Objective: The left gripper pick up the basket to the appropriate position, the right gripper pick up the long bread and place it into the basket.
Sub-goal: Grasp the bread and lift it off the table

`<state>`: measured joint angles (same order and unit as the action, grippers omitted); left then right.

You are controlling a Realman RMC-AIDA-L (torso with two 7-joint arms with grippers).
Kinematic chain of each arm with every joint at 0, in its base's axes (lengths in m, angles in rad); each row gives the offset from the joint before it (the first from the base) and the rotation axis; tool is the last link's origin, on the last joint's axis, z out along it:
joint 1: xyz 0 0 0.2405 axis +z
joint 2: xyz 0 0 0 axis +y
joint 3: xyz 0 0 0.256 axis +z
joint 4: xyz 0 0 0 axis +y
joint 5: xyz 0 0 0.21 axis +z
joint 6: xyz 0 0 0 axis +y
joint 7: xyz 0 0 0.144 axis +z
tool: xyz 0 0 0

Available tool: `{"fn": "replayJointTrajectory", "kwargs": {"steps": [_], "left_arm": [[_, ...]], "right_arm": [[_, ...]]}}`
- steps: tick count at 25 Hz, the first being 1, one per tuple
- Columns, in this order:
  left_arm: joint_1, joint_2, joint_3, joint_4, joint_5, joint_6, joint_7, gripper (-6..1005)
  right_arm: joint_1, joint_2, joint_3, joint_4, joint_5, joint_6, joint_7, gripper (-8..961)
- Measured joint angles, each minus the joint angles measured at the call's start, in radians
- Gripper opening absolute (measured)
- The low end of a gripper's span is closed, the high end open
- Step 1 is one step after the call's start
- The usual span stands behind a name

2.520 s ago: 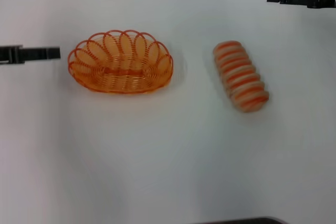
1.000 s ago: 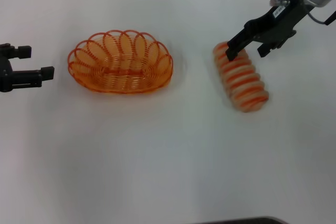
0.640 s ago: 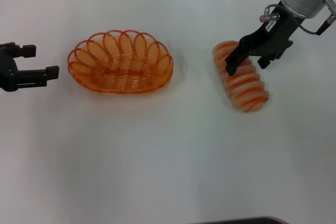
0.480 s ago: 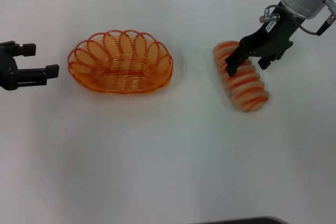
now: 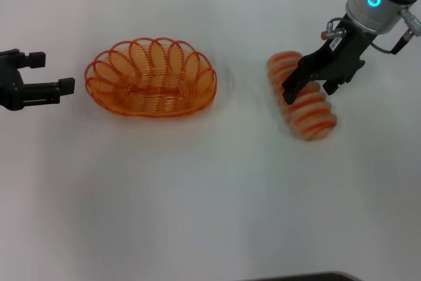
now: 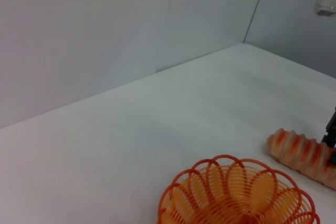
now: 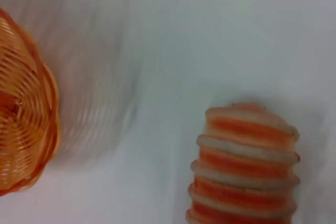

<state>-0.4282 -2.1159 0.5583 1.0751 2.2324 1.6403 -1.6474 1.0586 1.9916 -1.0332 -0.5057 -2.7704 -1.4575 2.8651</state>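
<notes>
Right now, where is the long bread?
In the head view, the long bread lies on the table's right side, right of the basket, with the right gripper over it.

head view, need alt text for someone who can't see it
The right gripper, fingers open, straddles a tan, orange-striped long toy bread on a white table. To its left sits an empty oval orange wire basket, with the open left gripper just beyond it.
</notes>
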Motion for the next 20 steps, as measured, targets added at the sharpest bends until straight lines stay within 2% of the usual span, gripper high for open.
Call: {"fn": "replayJointTrajectory", "kwargs": {"steps": [16,20], "left_arm": [[-0.003,-0.007,0.003,-0.004,-0.002,-0.014,-0.001,861],[-0.003,-0.008,0.002,-0.006,-0.003,-0.017,-0.001,861]], "right_arm": [[0.0,0.016,-0.013,0.017,-0.026,0.071,0.013,881],[0.001,0.018,-0.01,0.005,-0.025,0.076,0.011,763]]}}
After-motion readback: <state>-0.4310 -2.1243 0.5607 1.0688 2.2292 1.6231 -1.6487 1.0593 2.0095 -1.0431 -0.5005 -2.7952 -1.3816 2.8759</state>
